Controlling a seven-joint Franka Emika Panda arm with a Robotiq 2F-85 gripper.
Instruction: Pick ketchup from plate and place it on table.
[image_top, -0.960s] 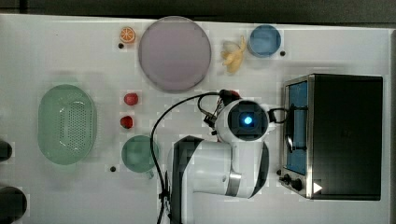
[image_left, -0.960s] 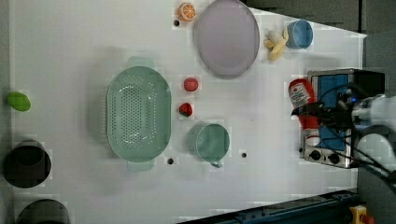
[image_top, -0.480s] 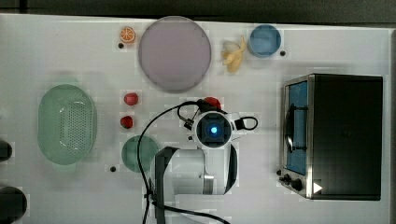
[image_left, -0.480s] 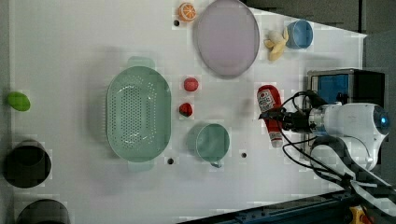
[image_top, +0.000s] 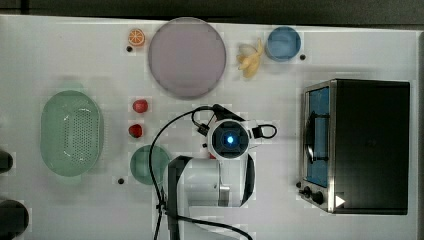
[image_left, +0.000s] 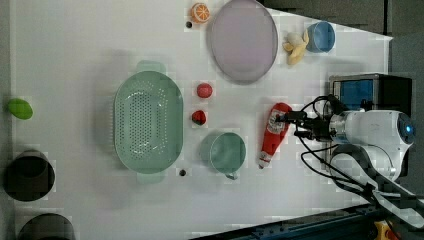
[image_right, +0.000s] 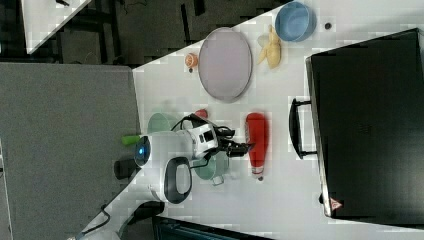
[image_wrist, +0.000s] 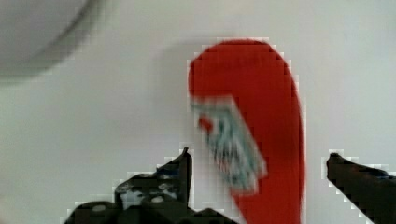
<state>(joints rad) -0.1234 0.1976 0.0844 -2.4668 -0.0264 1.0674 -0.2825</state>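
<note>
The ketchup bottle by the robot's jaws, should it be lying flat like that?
The ketchup bottle lies on its side on the white table, off the plate, between the open jaws. Nothing looks spilled.

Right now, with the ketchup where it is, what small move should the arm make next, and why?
Probably lift straight up and clear: the ketchup lies flat on the table, off the plate, and the end effector stands open around it.

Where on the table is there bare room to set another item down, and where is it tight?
Bare: the white tabletop on the left view's left above the green perforated colander, and the strip under the red ketchup bottle. Tight: between colander, two small red fruits, green mug and bottle.
</note>
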